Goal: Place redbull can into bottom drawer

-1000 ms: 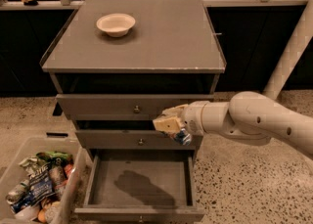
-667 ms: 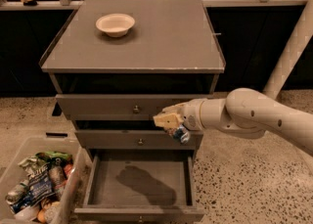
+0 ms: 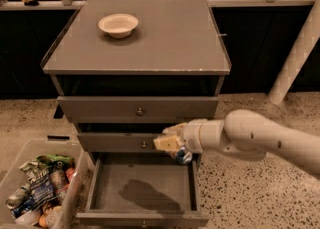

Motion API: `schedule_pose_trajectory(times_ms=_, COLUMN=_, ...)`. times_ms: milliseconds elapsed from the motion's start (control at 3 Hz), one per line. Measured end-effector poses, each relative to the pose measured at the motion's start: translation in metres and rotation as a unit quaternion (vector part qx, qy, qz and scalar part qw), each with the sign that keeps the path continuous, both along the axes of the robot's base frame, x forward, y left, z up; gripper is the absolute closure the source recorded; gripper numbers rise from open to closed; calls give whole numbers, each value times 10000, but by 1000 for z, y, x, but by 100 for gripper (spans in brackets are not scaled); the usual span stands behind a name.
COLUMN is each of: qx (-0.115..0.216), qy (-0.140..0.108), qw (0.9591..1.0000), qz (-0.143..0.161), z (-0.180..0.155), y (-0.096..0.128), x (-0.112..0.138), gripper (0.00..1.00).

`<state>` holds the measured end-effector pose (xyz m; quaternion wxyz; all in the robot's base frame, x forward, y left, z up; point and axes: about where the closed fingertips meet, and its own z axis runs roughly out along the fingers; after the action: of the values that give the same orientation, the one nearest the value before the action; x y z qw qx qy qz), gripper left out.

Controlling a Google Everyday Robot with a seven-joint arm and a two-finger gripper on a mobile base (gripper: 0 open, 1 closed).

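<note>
The bottom drawer (image 3: 142, 190) of the grey cabinet is pulled open and its grey inside holds nothing but the arm's shadow. My gripper (image 3: 169, 142) reaches in from the right, in front of the middle drawer and above the open drawer's back right part. It is shut on the redbull can (image 3: 182, 155), whose silver and blue end pokes out below the fingers. The can hangs above the drawer and touches nothing else.
A white bowl (image 3: 118, 24) stands on the cabinet top (image 3: 165, 43). The two upper drawers (image 3: 137, 108) are closed. A clear bin (image 3: 35, 193) of snack wrappers sits on the floor at the left. A white pole (image 3: 295, 58) leans at the right.
The gripper with the can has moved slightly left and down, closer over the open bottom drawer.
</note>
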<state>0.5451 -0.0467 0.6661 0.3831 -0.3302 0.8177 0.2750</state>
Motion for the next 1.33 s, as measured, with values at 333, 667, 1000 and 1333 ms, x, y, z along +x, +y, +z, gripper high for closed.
schedule_pose_trajectory(times_ms=333, qx=109, qy=367, qw=9993, qz=10, z=-93, y=16, x=-71, gripper=100)
schedule_pose_trajectory(times_ms=667, qx=61, qy=689, qw=9975, qz=123, z=-190, y=33, x=-157, gripper=100)
schedule_pose_trajectory(times_ms=1000, qx=-304, qy=905, qw=9953, qz=147, z=-284, y=33, x=-196, gripper=100)
schedule_pose_trajectory(times_ms=1333, qx=-300, qy=1178, qw=9925, qz=-109, z=-357, y=35, x=-174, gripper=100)
